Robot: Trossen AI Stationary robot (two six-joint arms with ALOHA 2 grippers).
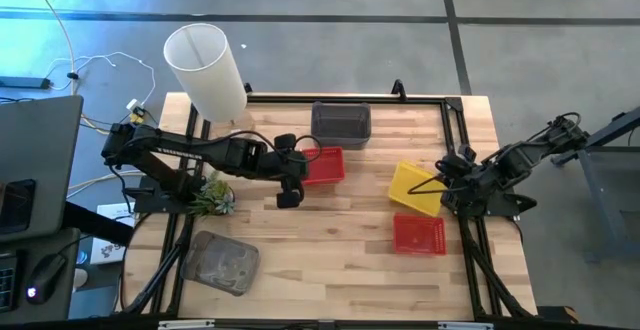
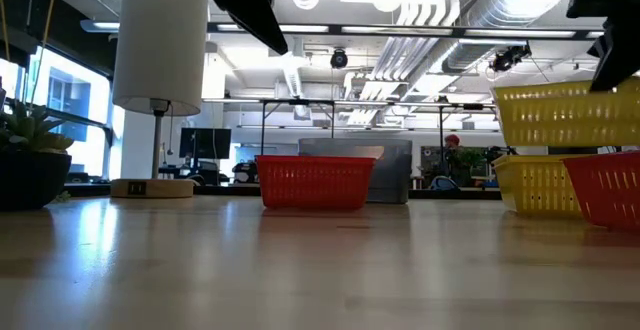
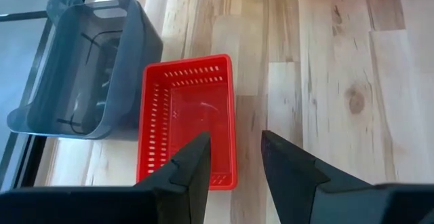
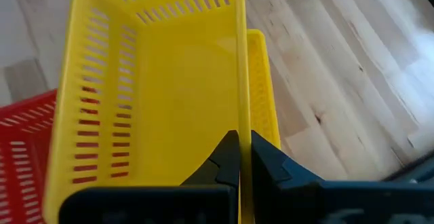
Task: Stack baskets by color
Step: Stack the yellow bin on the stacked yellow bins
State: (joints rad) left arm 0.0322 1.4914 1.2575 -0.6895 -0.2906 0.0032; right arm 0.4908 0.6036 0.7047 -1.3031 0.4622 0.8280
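A yellow basket [image 4: 156, 95] hangs tilted, its rim pinched in the right gripper [image 4: 239, 157], above a second yellow basket [image 2: 535, 185]. One red basket [image 1: 418, 235] lies just beside them. Another red basket [image 3: 188, 119] sits under the open left gripper [image 3: 236, 157], with a dark grey basket [image 3: 81, 61] just beyond.

The table [image 1: 330, 260] was of pale wooden planks with a dark metal frame along its edges, standing on a grey floor [image 1: 330, 30] crossed by dark seams. Off one side lay white cables [image 1: 95, 65], a laptop [image 1: 35, 160] and a mouse [image 1: 40, 275]. On the table stood a tall white cylinder [image 2: 158, 42] on a wooden base [image 2: 152, 187], and a green plant [image 2: 30, 130] in a dark pot. Beyond the table the room opened wide: a ceiling with silver ducts [image 2: 480, 20] and white pipes, strip lights, bright windows [image 2: 60, 100] at one side, desks and monitors [image 2: 205, 145] farther back. A person in a red cap [image 2: 452, 140] showed far off.
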